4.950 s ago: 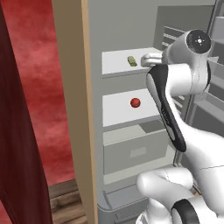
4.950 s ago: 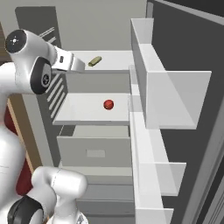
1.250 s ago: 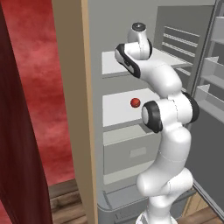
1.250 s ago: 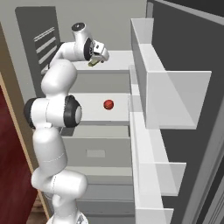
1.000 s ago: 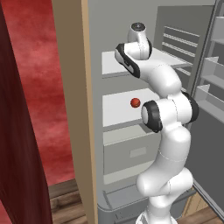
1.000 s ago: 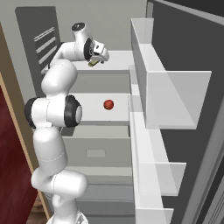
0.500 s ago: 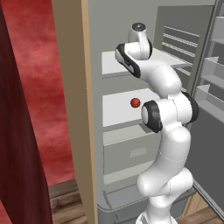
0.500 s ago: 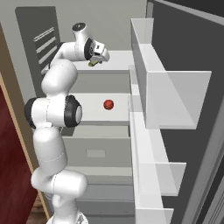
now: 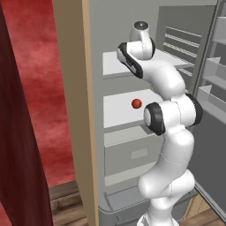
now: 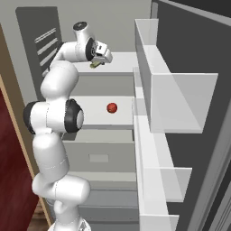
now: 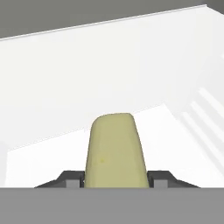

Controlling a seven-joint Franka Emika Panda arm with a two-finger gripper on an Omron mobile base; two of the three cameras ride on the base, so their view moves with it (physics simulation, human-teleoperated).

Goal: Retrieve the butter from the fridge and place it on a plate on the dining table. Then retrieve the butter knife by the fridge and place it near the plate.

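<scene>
The butter [image 11: 114, 151] is pinched between the two dark fingertips of the gripper [image 11: 116, 178], just above the white upper shelf [image 10: 122, 61] inside the open fridge [image 9: 132, 26]. A small red ball [image 10: 112, 108] is seen lying on the shelf below, well apart from the hand.

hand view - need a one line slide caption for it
End effector closed on the pale yellow-green butter above a white fridge shelf.
</scene>
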